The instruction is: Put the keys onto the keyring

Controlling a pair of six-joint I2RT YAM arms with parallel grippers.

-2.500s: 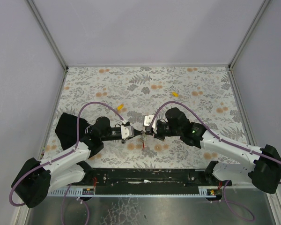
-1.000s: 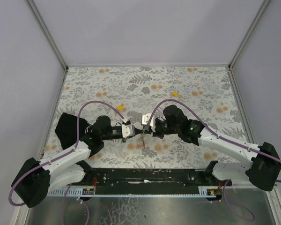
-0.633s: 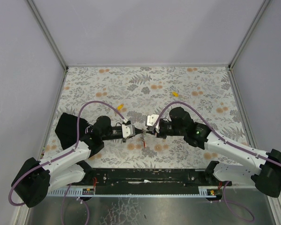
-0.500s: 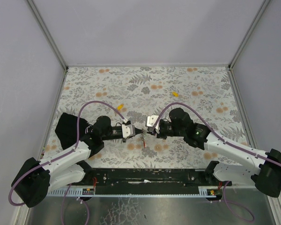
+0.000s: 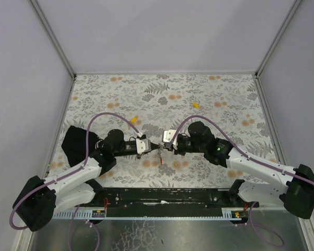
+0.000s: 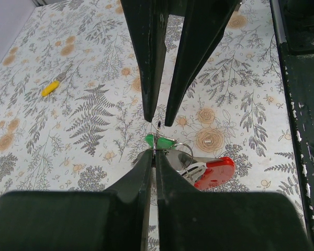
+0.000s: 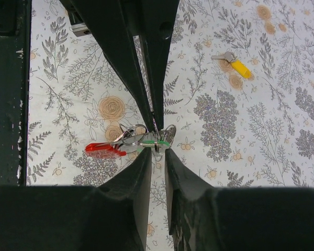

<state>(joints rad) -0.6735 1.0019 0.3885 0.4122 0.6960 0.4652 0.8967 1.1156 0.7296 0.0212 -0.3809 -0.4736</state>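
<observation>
**Pinched at mid-worktop, claw tip to claw tip**

Shows the left claw (image 6: pixel 153 152) pressed together on the thin wire of the keyring (image 6: pixel 184 156), over the floral worktop (image 5: pixel 225 94) near its middle and toward the near edge. Shows the right claw (image 7: pixel 156 152) facing it tip to tip, spread by only a narrow gap. Places the ring's wire and the green key (image 6: pixel 161 141) right at that gap; cannot tell whether either right finger touches them. Puts the green key hard against the wire just beyond the left fingertips; cannot tell whether threaded on. Has the red tab (image 6: pixel 215 171) trailing from the ring on the side toward the arm bases; cannot tell whether resting on the worktop or hanging clear. Leaves a yellow key (image 5: pixel 135 118) flat on the worktop beyond the left claw, and a second yellow key (image 5: pixel 196 104) farther back beyond the right claw, both well apart from the bundle.
</observation>
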